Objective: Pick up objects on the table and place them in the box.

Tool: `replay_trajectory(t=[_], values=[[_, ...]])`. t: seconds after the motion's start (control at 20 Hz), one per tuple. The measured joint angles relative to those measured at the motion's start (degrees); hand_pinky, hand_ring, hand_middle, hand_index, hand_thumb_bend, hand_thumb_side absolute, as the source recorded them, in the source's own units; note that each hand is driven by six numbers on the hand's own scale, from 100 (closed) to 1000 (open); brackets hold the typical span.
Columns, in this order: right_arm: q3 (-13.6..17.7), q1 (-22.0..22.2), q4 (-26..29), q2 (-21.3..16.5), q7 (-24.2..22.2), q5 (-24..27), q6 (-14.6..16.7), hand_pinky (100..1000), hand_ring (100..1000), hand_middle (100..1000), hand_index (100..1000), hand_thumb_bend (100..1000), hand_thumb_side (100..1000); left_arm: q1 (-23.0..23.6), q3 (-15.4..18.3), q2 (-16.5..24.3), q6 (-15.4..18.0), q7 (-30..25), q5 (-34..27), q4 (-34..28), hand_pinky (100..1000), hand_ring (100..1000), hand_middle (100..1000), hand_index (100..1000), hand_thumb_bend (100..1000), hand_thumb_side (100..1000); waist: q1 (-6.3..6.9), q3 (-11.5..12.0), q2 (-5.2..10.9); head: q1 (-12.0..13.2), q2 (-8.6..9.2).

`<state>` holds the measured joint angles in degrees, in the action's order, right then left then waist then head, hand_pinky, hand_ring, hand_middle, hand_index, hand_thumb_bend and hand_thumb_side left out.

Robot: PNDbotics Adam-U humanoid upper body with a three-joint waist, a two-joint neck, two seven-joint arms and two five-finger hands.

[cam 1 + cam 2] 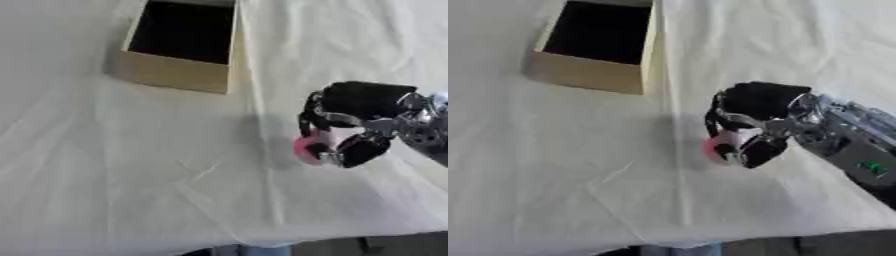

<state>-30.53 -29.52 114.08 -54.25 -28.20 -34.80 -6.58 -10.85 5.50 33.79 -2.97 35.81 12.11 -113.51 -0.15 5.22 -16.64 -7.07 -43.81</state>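
Note:
A small pink object (308,147) sits between the curled fingers and thumb of my right hand (359,107), which comes in from the right edge over the white cloth. Most of the pink object is hidden by the fingers; I cannot tell whether it rests on the cloth or is lifted. The open cardboard box (175,75) stands at the upper left, its inside dark, well apart from the hand. My left hand shows in neither view.
A white creased cloth (131,175) covers the table. The table's front edge (262,242) runs along the bottom of the view, with something dark below it.

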Motion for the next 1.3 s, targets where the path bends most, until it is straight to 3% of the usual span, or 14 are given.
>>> replay_trajectory(t=[0.45,0.65,0.9,1.2,1.3], values=[[1.4,-5.7,0.0,0.0,7.5,0.4,-0.5,538,461,236,374,100,100,-0.4,0.0,0.0,0.1,-0.1,0.0,0.0,715,741,669,844,633,850,-0.20,0.5,-0.07,0.4,0.14],[3.6,-10.6,0.0,0.7,9.5,2.9,-2.5,541,451,228,374,100,100,-1.3,-0.1,0.0,0.3,-0.3,0.0,0.0,715,741,669,844,633,851,-0.37,1.2,-0.79,0.0,1.48],[6.2,-17.1,-0.6,2.1,10.6,6.1,-6.2,545,449,224,372,100,100,-2.5,-0.7,0.1,0.7,-0.7,-0.1,0.0,715,741,669,843,632,851,-1.19,2.6,-2.01,-3.0,3.90],[6.6,-25.3,-6.8,6.8,11.3,4.6,-9.2,541,447,225,372,100,100,-4.0,-1.5,0.6,1.1,-1.5,-0.5,0.0,714,741,669,843,629,852,-1.90,3.9,-2.82,-5.5,5.08],[6.5,-30.3,-11.4,10.0,11.9,2.9,-9.7,540,445,226,373,100,100,-4.4,-1.7,0.6,1.2,-1.8,-0.5,0.0,714,741,669,843,628,852,-1.96,3.9,-3.22,-5.8,5.13]])
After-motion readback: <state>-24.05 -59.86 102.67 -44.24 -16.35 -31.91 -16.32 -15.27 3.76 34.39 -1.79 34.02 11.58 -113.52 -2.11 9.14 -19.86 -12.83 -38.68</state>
